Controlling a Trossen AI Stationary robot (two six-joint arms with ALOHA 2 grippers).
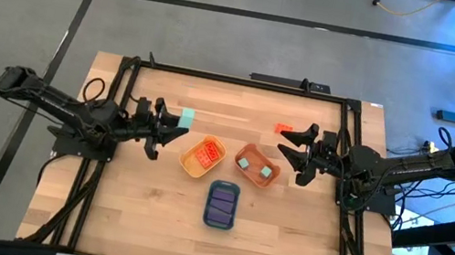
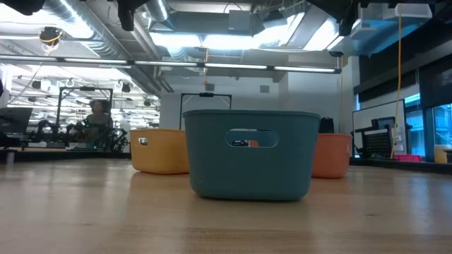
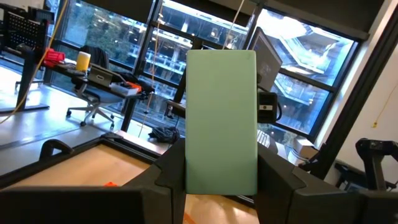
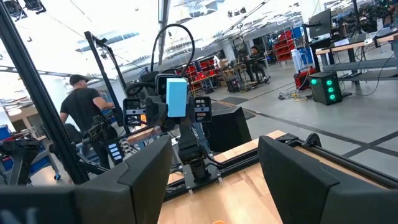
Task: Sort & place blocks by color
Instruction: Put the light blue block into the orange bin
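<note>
The jaws of the left gripper (image 3: 221, 186) are closed on a pale teal rectangular toy block (image 3: 221, 121), held upright between the fingers above the left side of the wooden worktop (image 1: 130, 213). The right gripper (image 1: 298, 146) hovers at the worktop's right side with its jaws spread wide and empty. In the middle stand three small plastic trays: the yellow tray (image 1: 204, 158) holds red-orange blocks (image 1: 208, 153), the orange tray (image 1: 256, 167) holds teal blocks (image 1: 255, 166), and the dark blue tray (image 1: 222, 204) holds purple blocks (image 1: 222, 203). One red-orange block (image 1: 284, 130) lies loose on the worktop near the right gripper.

The held block looks destined for the orange tray, which is the far one from the left arm, beyond the yellow tray. A release too early would likely drop it among the red-orange ones. The right gripper sits close by that tray, so the arms could crowd each other there.
</note>
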